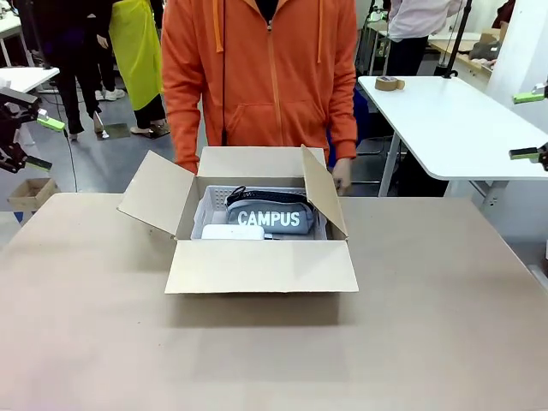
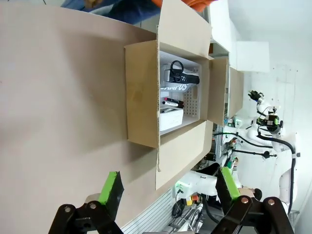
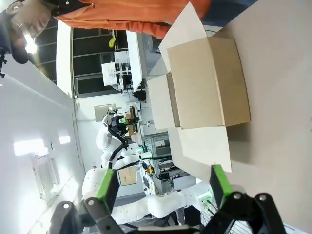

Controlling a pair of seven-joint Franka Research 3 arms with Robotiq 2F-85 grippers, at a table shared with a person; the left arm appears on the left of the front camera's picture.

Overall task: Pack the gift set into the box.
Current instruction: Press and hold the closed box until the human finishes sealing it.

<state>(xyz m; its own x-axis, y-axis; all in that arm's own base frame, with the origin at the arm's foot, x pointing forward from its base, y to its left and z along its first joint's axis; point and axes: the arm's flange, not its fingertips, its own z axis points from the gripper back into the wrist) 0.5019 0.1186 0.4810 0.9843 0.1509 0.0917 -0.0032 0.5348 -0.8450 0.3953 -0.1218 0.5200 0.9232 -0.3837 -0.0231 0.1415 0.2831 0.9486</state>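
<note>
A large brown cardboard box (image 1: pixel 261 267) sits on the table (image 1: pixel 428 325), midway between its left and right edges and closer to the far edge. All four flaps stand open, the near one folded flat toward the robot.

The gift set lies inside the box. A pale perforated tray (image 1: pixel 214 199) lines the bottom. A grey pouch (image 1: pixel 269 216) lettered "CAMPUS" rests in it, zip upward. A flat white pack (image 1: pixel 233 232) lies at the pouch's near left side, not touching it. The left wrist view also shows a few pens (image 2: pixel 173 103) between pouch and pack.

A person (image 1: pixel 261 68) in an orange hooded top stands at the far edge, directly behind the box. One hand (image 1: pixel 342 175) hangs just beside the far right flap.

The left gripper (image 1: pixel 43 143) hovers above the table's left edge, fingers spread wide and empty. The right gripper (image 1: pixel 527 126) hovers past the right edge, likewise wide open and holding nothing. Both are well apart from the box.

The contents look packed, so closing the flaps is probably what remains. To do it well, each arm would push a side flap inward from its outer face. Pressure should stay light where the pouch sits tallest. The arms should keep away from the person's hand.
</note>
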